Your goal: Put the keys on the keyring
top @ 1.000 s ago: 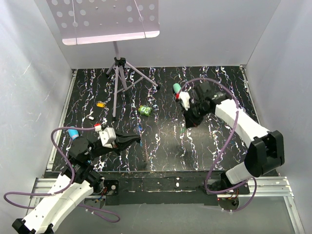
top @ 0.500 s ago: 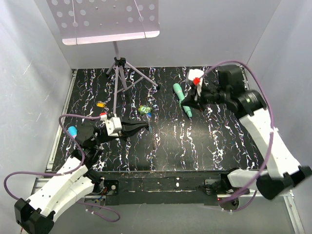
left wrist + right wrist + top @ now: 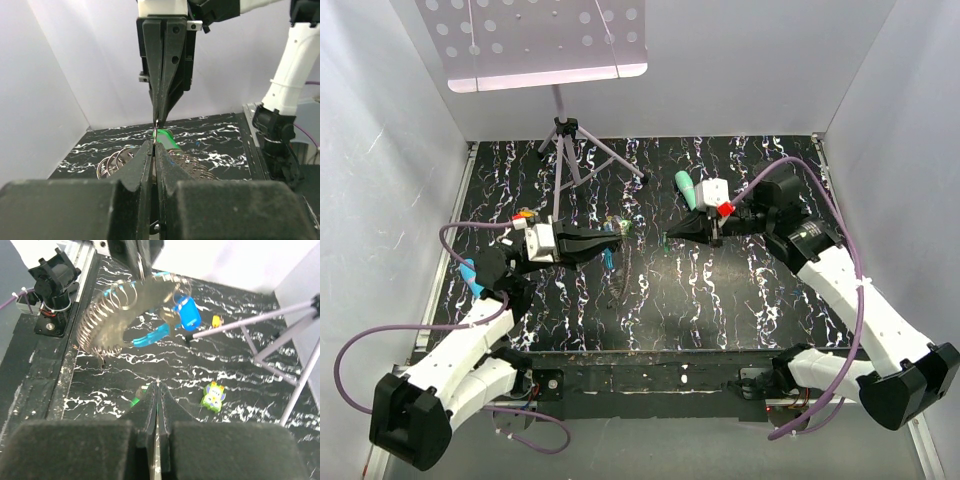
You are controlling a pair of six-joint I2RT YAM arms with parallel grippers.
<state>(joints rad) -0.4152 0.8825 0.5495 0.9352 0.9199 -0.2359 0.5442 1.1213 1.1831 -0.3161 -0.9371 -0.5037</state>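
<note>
My left gripper (image 3: 613, 236) is shut on the keyring (image 3: 618, 275). The grey chain and blue clasp (image 3: 608, 258) hang below the gripper over the middle of the table. In the right wrist view the keyring (image 3: 102, 322) shows as a coiled chain with a blue clasp (image 3: 189, 315). My right gripper (image 3: 672, 236) faces the left one tip to tip, a small gap apart. It is shut on the light green key (image 3: 135, 401), whose thin blade sticks out between the jaws. The left wrist view has that key's green head (image 3: 165, 136) just past my left gripper (image 3: 155, 143). The yellow-orange key (image 3: 526, 213) lies at the far left.
A square bright-green toy (image 3: 212, 395) lies just behind the left gripper. A teal stick (image 3: 687, 187) lies behind the right gripper. A tripod stand (image 3: 564, 160) rises at the back left, carrying a perforated plate (image 3: 535, 40). White walls enclose three sides.
The left gripper has lifted the keyring and carried it away from the near edge toward the centre. The right arm swung out to the right, then came back left to face it.
</note>
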